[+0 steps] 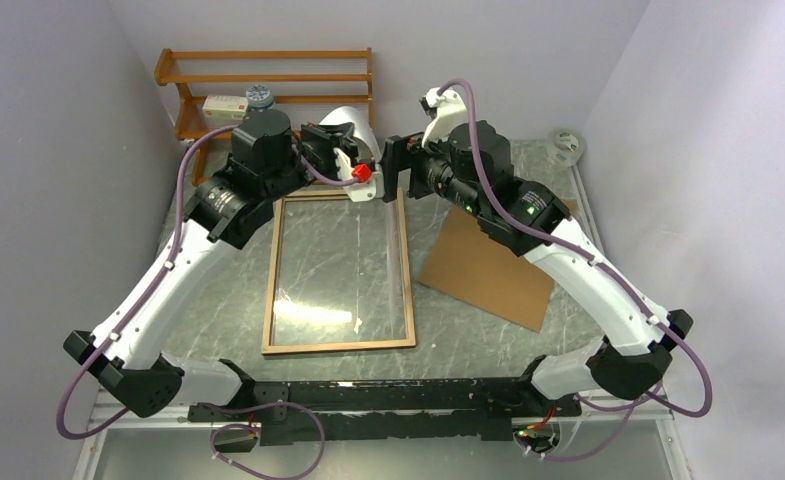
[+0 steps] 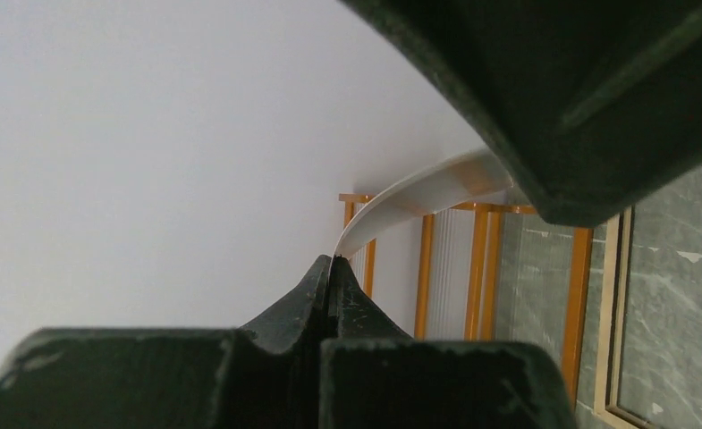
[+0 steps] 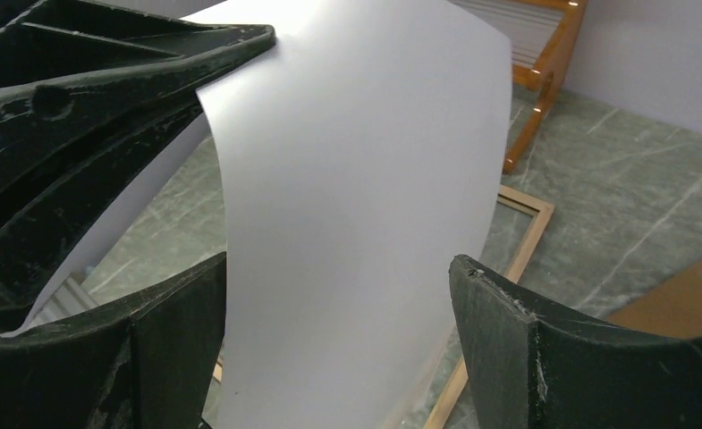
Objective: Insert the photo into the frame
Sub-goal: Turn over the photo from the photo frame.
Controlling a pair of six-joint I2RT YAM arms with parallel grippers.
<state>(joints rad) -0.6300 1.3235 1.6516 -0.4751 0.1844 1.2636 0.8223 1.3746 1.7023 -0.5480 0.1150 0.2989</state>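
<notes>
The photo (image 3: 356,197) is up in the air over the far end of the frame, curled, its plain white back facing the right wrist camera. My left gripper (image 2: 333,265) is shut on the photo's edge (image 2: 427,192), and in the top view this gripper (image 1: 366,160) sits just above the frame's far rail. My right gripper (image 3: 338,340) is open, the sheet hanging in the gap between its fingers (image 3: 508,340). The frame (image 1: 273,275) lies flat on the table with its wood-coloured back up and its clear pane showing the marble beneath. The printed side is hidden.
A flat brown backing board (image 1: 488,265) lies to the right of the frame, partly under the right arm. An orange-brown shelf rack (image 1: 268,70) with a small box stands at the back left. A tape roll (image 1: 565,145) sits at the back right. Walls close in on both sides.
</notes>
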